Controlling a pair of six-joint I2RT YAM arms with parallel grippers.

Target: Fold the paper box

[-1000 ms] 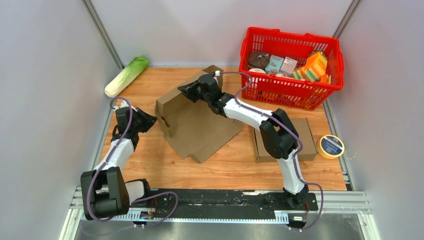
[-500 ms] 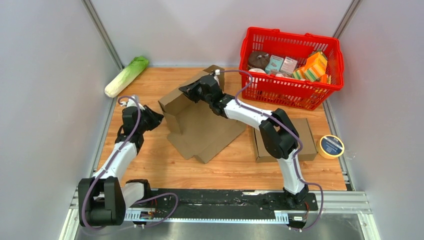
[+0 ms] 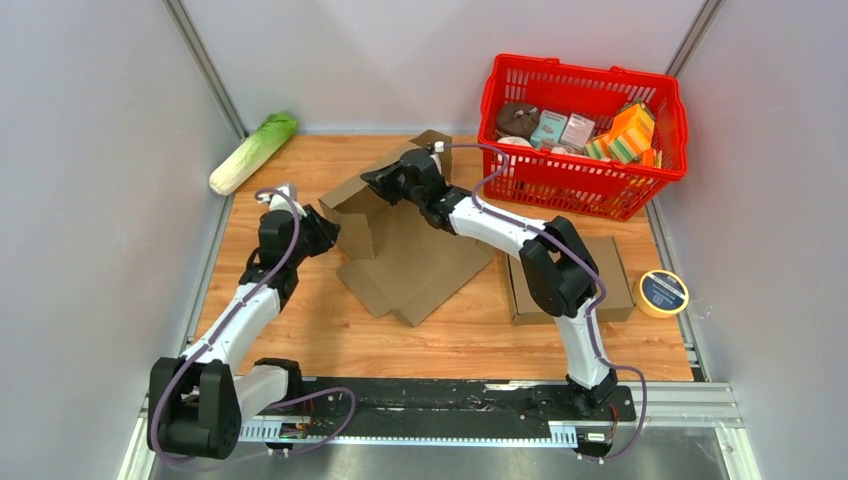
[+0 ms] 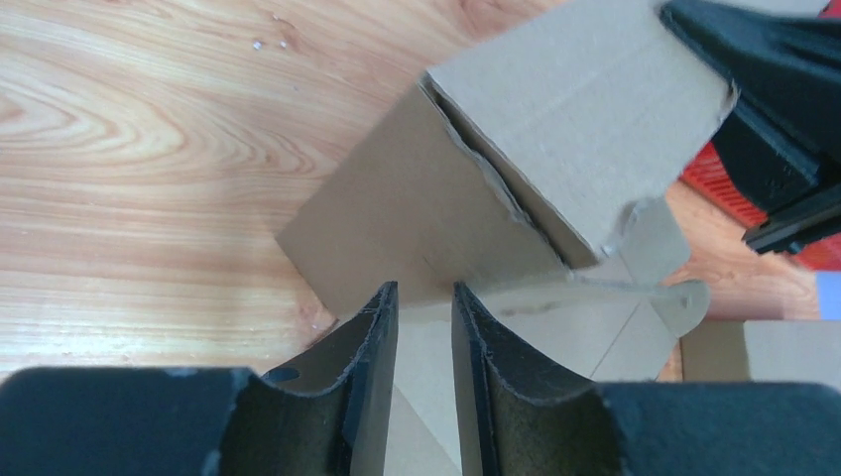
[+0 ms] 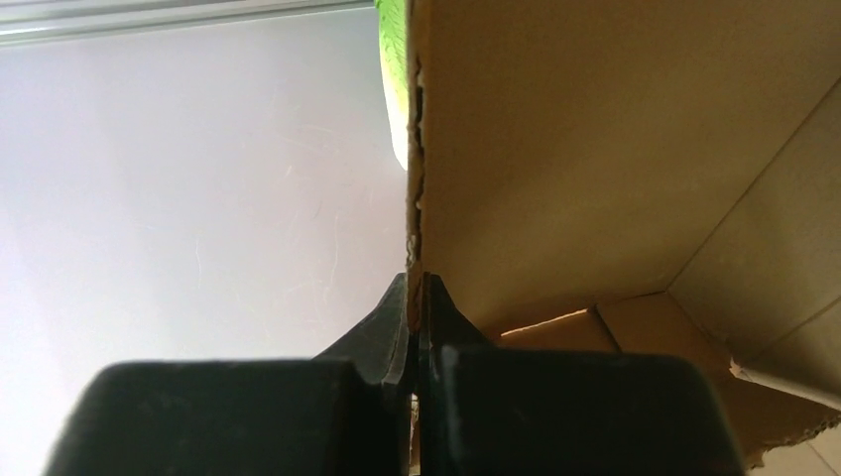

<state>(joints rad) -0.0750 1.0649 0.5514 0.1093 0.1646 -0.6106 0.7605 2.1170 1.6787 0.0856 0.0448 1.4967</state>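
Quick change note: over the last second the left gripper (image 3: pixel 322 232) has moved in a little from the left and now sits right up against the paper box (image 3: pixel 405 255). A second ago it was already close to the box. In the left wrist view the left gripper (image 4: pixel 424 293) points at the bottom edge of the raised side wall, which stands directly ahead of the tips. Its jaws are a narrow gap apart with cardboard showing in the gap, and we cannot tell if that cardboard is pinched or just lying beneath. The right gripper (image 3: pixel 378 183) has barely moved. It stays clamped hard on the top edge of the far wall, and the right wrist view shows the right gripper (image 5: pixel 417 283) with its jaws squeezed on the thin cardboard edge, the panel rising straight up from the tips. The box itself has shifted: the left wall stands more upright and the whole blank has slid a little away from the left gripper, toward the right arm. It sits between the two grippers, its base flat on the table. We judge the fold is partly done: two walls are up, the near flaps are still flat, and the left gripper looks set to press or tuck the side wall next. The red basket (image 3: pixel 583 120) and the cabbage (image 3: pixel 252 152), beyond both grippers, are unchanged.
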